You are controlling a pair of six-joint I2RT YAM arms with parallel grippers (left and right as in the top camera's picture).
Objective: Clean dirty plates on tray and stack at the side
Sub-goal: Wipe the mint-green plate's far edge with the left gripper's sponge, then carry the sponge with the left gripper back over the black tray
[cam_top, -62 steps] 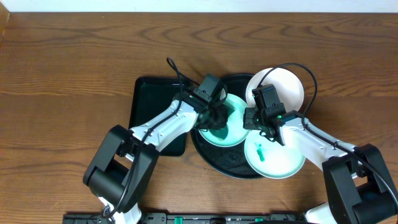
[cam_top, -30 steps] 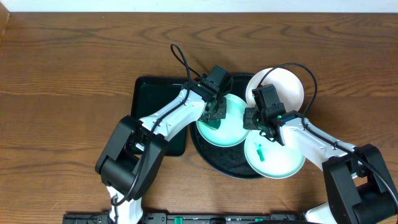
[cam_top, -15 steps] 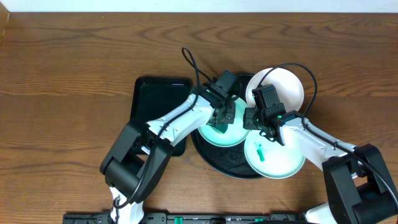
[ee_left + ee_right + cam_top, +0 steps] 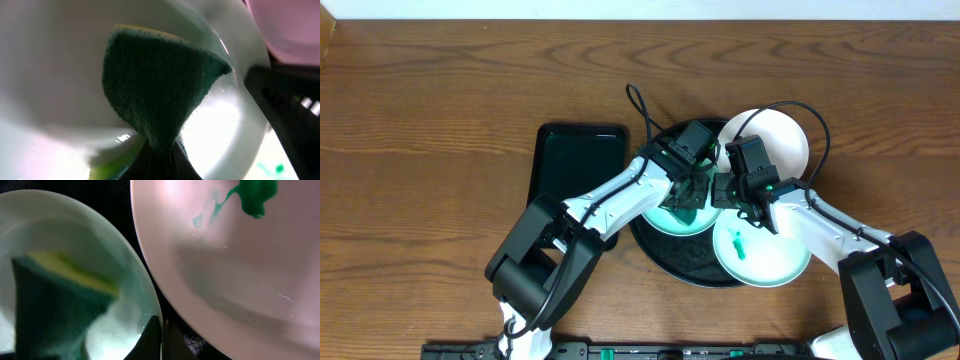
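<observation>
The left gripper (image 4: 688, 192) is squeezing a sponge (image 4: 160, 85) and pressing it on the mint plate (image 4: 660, 218). The right gripper (image 4: 161, 336) is pinching that plate's rim on the tray (image 4: 690, 262).

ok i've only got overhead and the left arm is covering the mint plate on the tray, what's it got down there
Observer: The left wrist view shows a dark green sponge with a thin yellow edge. It is pinched in the left end effector and lies against the inside of the mint plate.
Operator: and the right one, is it doing anything or just parked next to it
Observer: It looks busy. In the right wrist view, the right end effector is shut on the rim of that same mint plate, on the side nearest the neighbouring plate.
</observation>
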